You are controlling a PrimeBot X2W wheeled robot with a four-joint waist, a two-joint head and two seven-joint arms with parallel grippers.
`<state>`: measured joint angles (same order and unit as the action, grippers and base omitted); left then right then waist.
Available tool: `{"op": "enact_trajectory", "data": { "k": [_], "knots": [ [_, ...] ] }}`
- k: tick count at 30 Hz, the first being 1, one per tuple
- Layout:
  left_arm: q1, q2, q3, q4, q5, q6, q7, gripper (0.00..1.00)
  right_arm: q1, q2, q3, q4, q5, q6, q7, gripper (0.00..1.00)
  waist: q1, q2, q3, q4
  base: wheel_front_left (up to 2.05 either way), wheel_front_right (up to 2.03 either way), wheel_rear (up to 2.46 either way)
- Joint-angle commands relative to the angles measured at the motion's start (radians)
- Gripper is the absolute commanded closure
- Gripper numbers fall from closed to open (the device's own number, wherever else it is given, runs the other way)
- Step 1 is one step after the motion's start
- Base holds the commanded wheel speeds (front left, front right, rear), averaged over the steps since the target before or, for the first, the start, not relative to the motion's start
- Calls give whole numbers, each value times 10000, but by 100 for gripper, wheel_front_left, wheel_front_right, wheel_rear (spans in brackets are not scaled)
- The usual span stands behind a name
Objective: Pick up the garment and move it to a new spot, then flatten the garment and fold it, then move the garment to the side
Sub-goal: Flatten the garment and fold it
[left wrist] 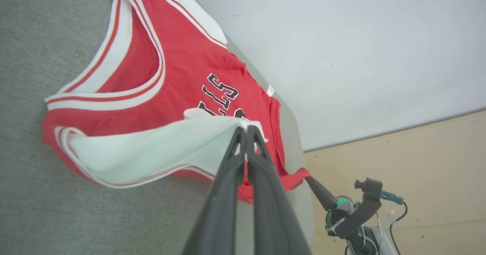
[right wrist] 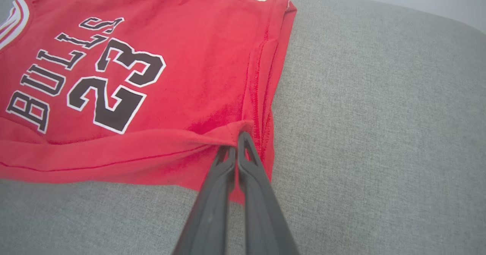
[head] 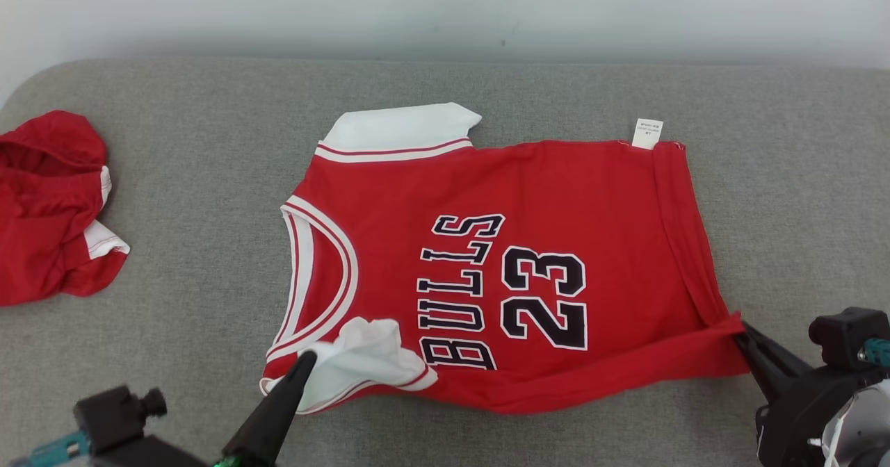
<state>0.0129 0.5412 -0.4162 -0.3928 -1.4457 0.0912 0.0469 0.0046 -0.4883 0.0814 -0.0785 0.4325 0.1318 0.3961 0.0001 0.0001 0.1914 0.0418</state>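
Note:
A red jersey (head: 528, 258) printed "BULLS 23" lies spread on the grey cushion (head: 208, 175), neck to the left, hem to the right. My left gripper (head: 306, 363) is shut on its white near sleeve (head: 361, 359), lifting that fabric (left wrist: 152, 148) off the cushion and over the jersey's front. The same pinch shows at the closed tips of the left gripper (left wrist: 246, 128) in the left wrist view. My right gripper (head: 742, 329) is shut on the near hem corner (right wrist: 231, 131), which is raised and folded inward; the right gripper (right wrist: 237, 143) holds it at the very tips.
A second red garment (head: 49, 203) lies crumpled at the cushion's left end. A white care tag (head: 647, 133) sticks out at the jersey's far hem corner. A pale wall (head: 445, 8) runs behind the cushion. Bare grey cushion stretches right of the jersey.

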Motion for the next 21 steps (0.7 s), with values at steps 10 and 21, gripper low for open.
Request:
{"op": "enact_trajectory", "data": {
  "k": [10, 21],
  "knots": [
    [-2200, -597, -659, 2040, 1657, 625, -171, 100, -860, 509, -237, 557, -658, -23, -937, 100, -1, -1, 372, -29, 0, 0, 0],
    [-4140, -980, -1134, 4067, 3136, 203, -619, 100, -1511, 761, -294, 1021, -1258, -23, -1161, 100, -1, -1, 957, 69, 0, 0, 0]
  ]
}}
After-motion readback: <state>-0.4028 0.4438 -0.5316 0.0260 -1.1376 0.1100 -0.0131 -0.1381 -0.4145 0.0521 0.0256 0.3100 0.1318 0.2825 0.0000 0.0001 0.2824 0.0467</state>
